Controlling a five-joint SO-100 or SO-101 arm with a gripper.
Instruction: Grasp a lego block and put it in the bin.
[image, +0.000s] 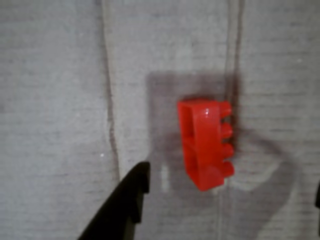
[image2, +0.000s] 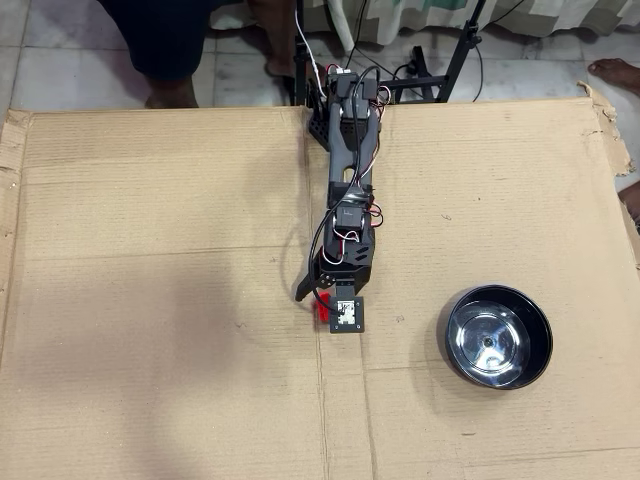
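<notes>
A black gripper finger (image: 125, 205) juts up from the bottom edge of the wrist view, left of centre and closest to the lens, blurred and dark. A sliver of the other finger shows at the far right edge, low down, so the fingers stand wide apart with nothing between them touching either one. The gripper (image: 222, 200) hangs over the red lego block (image: 205, 142), which lies on its side just right of the frame's centre, studs pointing right, its hollow underside turned left. The block rests on the cardboard sheet (image: 55, 100), beside a crease running top to bottom.

In the overhead view the arm (image2: 347, 170) reaches down from the top centre of the frame, and the gripper (image2: 322, 305) sits at the middle, covering most of the block; only a scrap of red (image2: 321, 312) shows at its lower left. The bin (image2: 497, 337), a round bowl black outside and shiny metal inside, stands at the lower right, well apart from the block.
</notes>
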